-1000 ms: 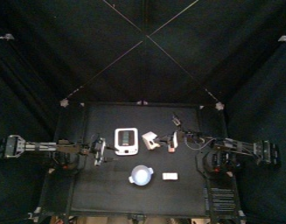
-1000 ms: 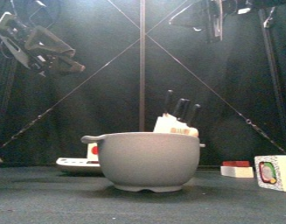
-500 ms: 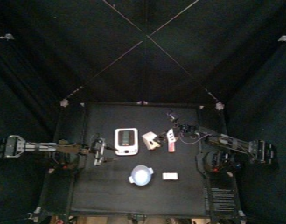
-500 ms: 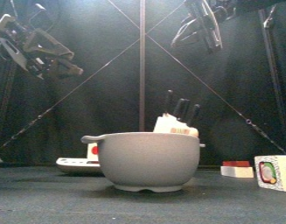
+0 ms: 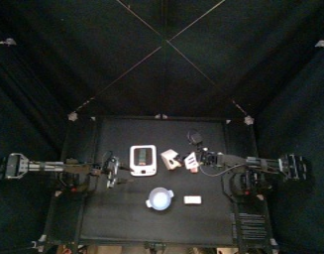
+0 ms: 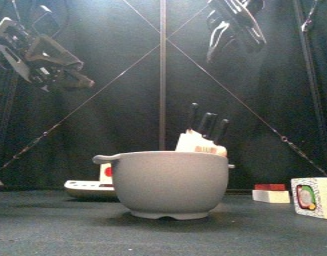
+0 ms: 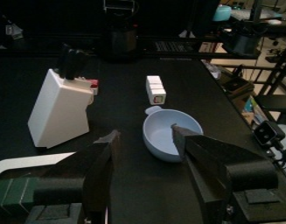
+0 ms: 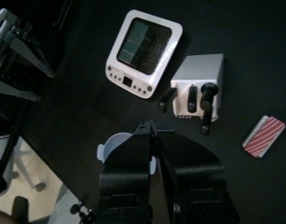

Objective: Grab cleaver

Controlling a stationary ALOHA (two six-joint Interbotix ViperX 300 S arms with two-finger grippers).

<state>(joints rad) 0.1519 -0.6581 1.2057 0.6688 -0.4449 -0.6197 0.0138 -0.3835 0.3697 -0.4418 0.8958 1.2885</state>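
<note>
My right gripper (image 8: 156, 131) is clenched on nothing, its two jaws pressed together, and it hangs high over the black table (image 5: 111, 213), right of the middle. A small red-and-white box lies flat on the table below it, a little behind the centre and toward the right edge, just beside the white knife block (image 8: 198, 83) and untouched. On the block's other side, toward the left edge, lies the white scale (image 8: 145, 48) with its dark panel up. Nearer the front edge stands the round grey bowl (image 6: 163, 183), about midway between the left and right edges, and a small white box (image 5: 193, 199) lies apart from it on its right. From the front edge, the red-and-white box shows low behind and to the right of the bowl, its reddish part uppermost. My left gripper (image 7: 148, 134) is released, jaws spread wide with nothing between them, raised over the table's left edge and facing the bowl. Black curtains (image 5: 46, 60) close the table in, and thin cords cross overhead. Past the right edge my left wrist camera sees metal shelving and clutter in a room.
</note>
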